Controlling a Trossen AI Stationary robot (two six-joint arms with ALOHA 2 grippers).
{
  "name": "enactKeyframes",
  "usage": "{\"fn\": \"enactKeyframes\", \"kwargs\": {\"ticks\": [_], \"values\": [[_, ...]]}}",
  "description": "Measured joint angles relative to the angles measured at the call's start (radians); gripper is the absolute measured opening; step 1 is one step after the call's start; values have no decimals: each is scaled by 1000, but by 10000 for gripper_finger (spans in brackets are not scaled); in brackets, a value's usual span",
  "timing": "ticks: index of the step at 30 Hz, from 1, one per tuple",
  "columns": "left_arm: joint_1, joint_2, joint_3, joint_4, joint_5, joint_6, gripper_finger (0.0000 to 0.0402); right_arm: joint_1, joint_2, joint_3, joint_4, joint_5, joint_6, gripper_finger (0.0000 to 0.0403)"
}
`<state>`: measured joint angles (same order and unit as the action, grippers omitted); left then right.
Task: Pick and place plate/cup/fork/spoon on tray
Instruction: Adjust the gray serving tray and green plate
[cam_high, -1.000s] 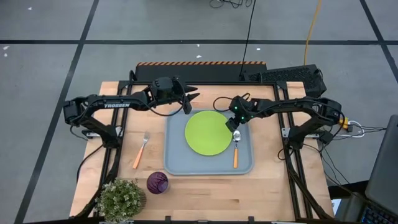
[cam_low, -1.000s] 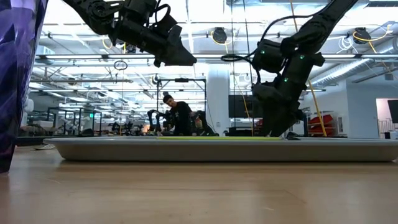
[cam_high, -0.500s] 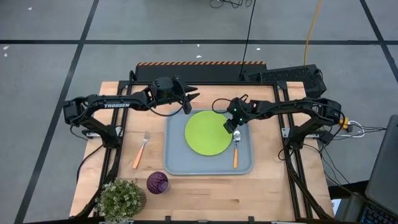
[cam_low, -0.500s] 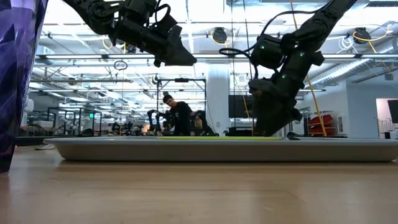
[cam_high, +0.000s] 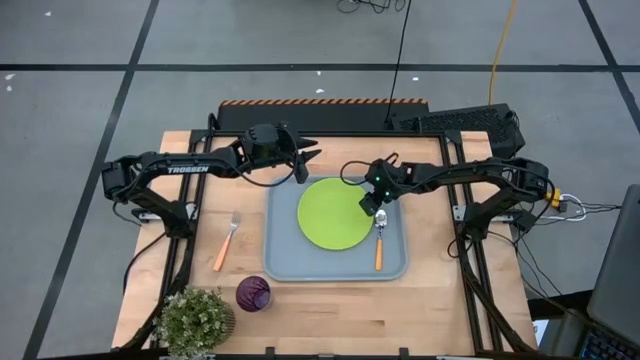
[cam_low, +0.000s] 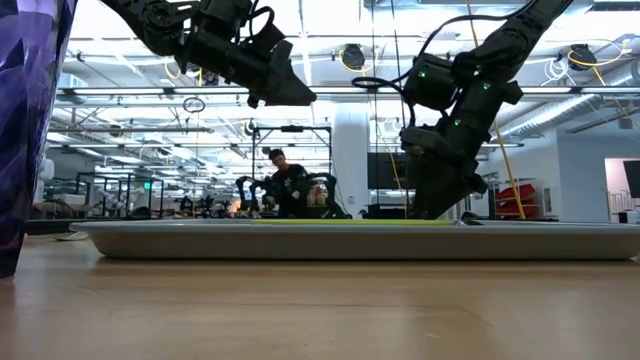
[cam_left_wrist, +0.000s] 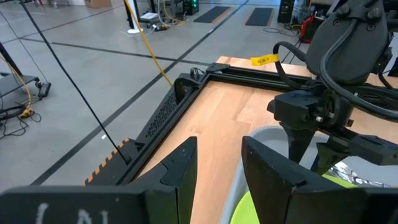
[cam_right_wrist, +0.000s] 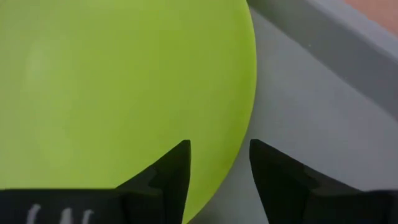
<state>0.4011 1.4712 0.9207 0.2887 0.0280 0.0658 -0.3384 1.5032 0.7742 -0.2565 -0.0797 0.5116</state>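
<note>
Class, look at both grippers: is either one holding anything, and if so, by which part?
Nothing is held. The right gripper hangs open over the plate's rim, with a gap between its fingers; the left gripper hovers open and empty.

Tray (cam_high: 280, 262) at table (cam_high: 440, 300) centre, plate (cam_high: 333, 214) in it, spoon (cam_high: 379, 243) in the tray just right of the plate. Fork (cam_high: 226, 241) on the table left of the tray, apart from it. Cup (cam_high: 252, 293) near the front edge, before the tray's left corner, plant (cam_high: 194, 319) just left of the cup. Left gripper (cam_high: 310, 153) above the tray's back left corner; right gripper (cam_high: 371, 204) over the plate's right edge, by the spoon's bowl.
</note>
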Motion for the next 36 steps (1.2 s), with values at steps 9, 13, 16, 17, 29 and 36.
{"fn": "enactKeyframes", "kwargs": {"ticks": [9,13,16,17,29,36], "values": [[0,0,0,0,0,-4,129,17,0,0,5,-3,27,117],[0,0,0,0,0,-4,129,20,0,0,4,-3,27,110],[0,0,0,0,0,-4,129,20,0,0,-7,-4,30,109],[0,0,0,0,0,-4,129,20,0,-1,-10,-4,30,109],[0,0,0,0,0,-3,129,20,-1,-92,164,-75,34,109],[0,0,0,0,0,-3,129,20,-1,-95,179,-79,25,107]]}}
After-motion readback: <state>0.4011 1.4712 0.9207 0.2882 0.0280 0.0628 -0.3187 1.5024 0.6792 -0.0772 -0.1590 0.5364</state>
